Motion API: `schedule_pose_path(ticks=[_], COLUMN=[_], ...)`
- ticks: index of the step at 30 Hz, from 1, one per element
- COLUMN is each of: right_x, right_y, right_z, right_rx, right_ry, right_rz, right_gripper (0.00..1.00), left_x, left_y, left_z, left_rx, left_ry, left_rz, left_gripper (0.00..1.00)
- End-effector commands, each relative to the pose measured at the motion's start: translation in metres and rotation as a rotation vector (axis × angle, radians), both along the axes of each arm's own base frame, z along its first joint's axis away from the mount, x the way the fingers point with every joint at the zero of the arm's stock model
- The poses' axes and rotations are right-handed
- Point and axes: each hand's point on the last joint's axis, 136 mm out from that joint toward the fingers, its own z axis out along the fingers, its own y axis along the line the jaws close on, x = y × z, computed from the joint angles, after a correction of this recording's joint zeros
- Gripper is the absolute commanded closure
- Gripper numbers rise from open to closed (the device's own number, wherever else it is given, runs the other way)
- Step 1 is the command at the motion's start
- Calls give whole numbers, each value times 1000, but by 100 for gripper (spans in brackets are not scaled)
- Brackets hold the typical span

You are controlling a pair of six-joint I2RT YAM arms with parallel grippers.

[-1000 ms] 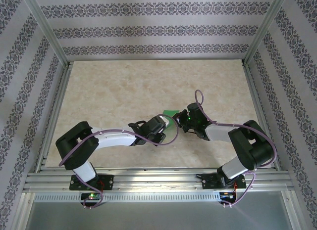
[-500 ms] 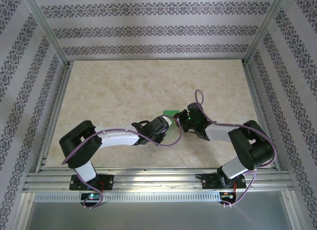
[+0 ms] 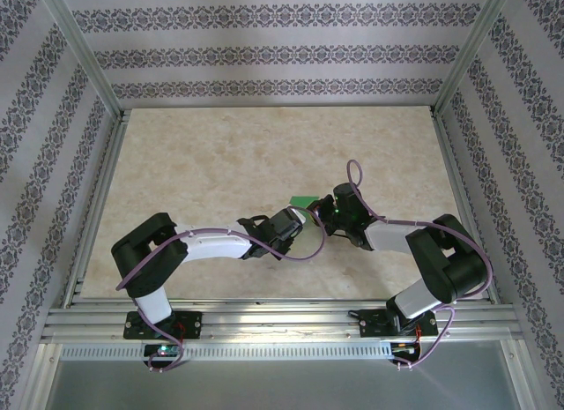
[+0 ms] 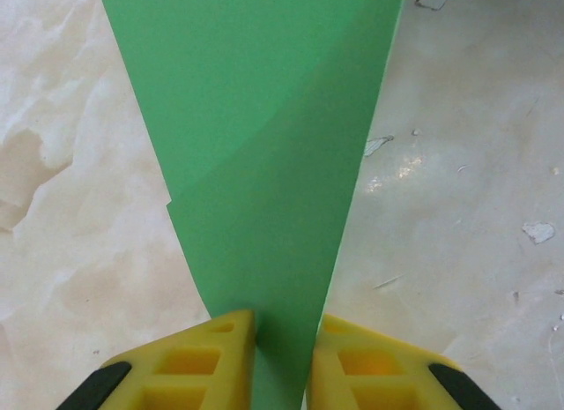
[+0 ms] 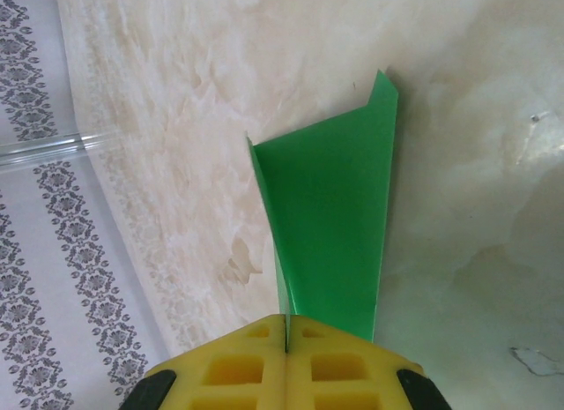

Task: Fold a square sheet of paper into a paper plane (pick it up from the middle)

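Left arm has slid in toward the right one, its fingers narrowing | left gripper is part open around the folded green paper; right gripper is clamped on it, over the table | step: likely mid-fold, creasing | next: a firm, even press without tearing

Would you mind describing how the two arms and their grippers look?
The left arm and right arm have black joints and white covers, each with a purple cable. The left gripper and right gripper have yellow recessed fingers on black bases.
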Motion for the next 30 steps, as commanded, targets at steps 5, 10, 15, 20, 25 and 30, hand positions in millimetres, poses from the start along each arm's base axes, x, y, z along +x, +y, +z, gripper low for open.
schedule_pose_path(ticks=[5,10,15,20,25,30], right_x=[1,1,2,1,1,1], right_y=[4,3,4,4,4,4], right_z=[8,5,4,3,3,4], right_rx=[19,19,25,27,28,32], right_ry=[-21,-15,-11,-8,-8,-10], right_rz=[8,3,7,9,8,6], right_gripper=[100,100,100,100,100,100], left_x=[-4,-2,-2,-2,-2,-3], left_y=[-7,-11,-10,-10,-10,-10], left_z=[7,18,13,18,27,23], left_rx=[12,-33,-16,-21,-36,-24], left_ry=[-8,-37,-37,-55,-93,-85], left_rz=[-20,-20,-24,-24,-21,-27], left_gripper=[78,73,73,72,70,71])
